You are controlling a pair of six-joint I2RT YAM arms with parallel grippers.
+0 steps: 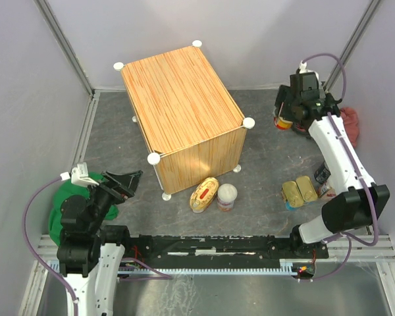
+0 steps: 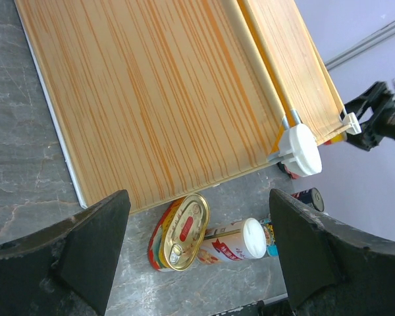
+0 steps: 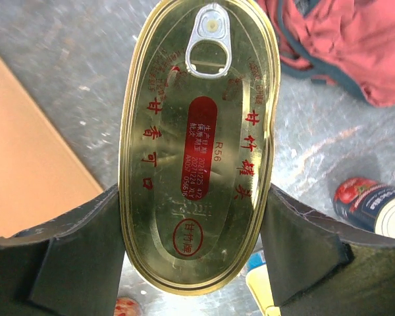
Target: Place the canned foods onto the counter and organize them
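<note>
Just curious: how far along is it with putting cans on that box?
Nothing done yet: the counter is bare on top. In hand: the right gripper holds an oval can. Left: another oval can, a white-lidded can, and a cluster of tins.

oval can (image 1: 204, 195), white-lidded can (image 1: 226, 196) before counter (image 1: 182, 99), right tool (image 1: 284, 116) gripping gold can (image 1: 284, 123)

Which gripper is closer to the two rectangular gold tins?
Right. The right gripper, shut on an oval can, is beyond the rectangular gold tins; the left gripper sits across the table by the green cloth.
</note>
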